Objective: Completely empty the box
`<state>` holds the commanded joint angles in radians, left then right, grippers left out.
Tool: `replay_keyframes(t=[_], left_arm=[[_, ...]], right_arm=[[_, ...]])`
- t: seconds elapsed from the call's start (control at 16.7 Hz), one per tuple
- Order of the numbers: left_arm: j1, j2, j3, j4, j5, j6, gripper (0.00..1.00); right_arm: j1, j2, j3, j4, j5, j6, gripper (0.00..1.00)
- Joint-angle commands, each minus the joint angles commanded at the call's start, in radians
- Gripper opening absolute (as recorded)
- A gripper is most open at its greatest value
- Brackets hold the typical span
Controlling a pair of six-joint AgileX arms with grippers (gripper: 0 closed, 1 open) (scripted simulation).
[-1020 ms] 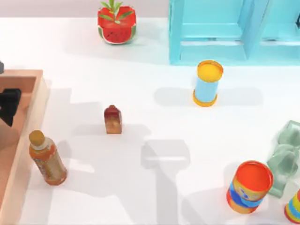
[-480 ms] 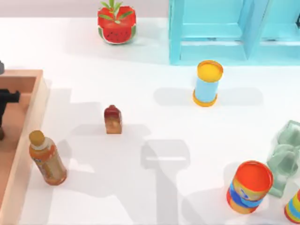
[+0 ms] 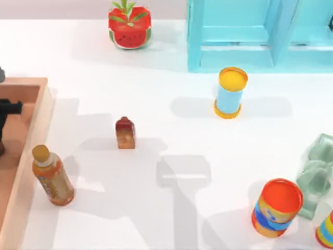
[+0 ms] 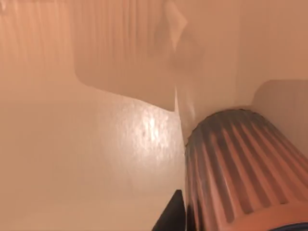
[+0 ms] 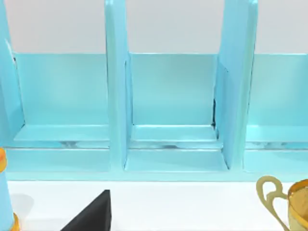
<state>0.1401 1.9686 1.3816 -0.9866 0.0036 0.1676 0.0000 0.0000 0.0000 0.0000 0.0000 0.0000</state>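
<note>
My left gripper (image 3: 6, 112) has dropped deeper into the shallow tan-walled wooden box (image 3: 32, 135) at the table's left edge over the last second and now sits still. A ribbed brown cylinder (image 4: 240, 168) sits close by inside; looks like I'm lining up a grab. Can't tell the jaw state.

Boxes: you have one shallow tan wooden box (image 3: 36, 112) at the surface's left edge.
Bottles: you can count two, an orange drink bottle (image 3: 52, 176) and a small dark-red bottle (image 3: 125, 133).
Cans: three, a blue can with a yellow top (image 3: 230, 92), an orange-topped can (image 3: 277, 208) and a striped can (image 3: 326, 230).
Frames: one turquoise shelf frame (image 3: 260, 34).
Pots: one watermelon-patterned pot (image 3: 129, 25).
</note>
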Motion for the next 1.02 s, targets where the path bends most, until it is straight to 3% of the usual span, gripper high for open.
replay_keyframes(t=[0.36, 0.6, 0.84, 1.02], left_arm=[[0.002, -0.003, 0.002, 0.002, -0.003, 0.002, 0.0], [-0.009, -0.026, 0.116, 0.005, -0.079, 0.01, 0.0], [-0.041, -0.047, 0.344, -0.146, -0.125, 0.006, 0.0], [-0.031, -0.044, 0.448, -0.341, -0.092, -0.001, 0.0]], right_arm=[[0.0, 0.0, 0.0, 0.0, 0.0, 0.0, 1.0], [0.0, 0.0, 0.0, 0.0, 0.0, 0.0, 1.0], [0.0, 0.0, 0.0, 0.0, 0.0, 0.0, 1.0], [0.0, 0.0, 0.0, 0.0, 0.0, 0.0, 1.0]])
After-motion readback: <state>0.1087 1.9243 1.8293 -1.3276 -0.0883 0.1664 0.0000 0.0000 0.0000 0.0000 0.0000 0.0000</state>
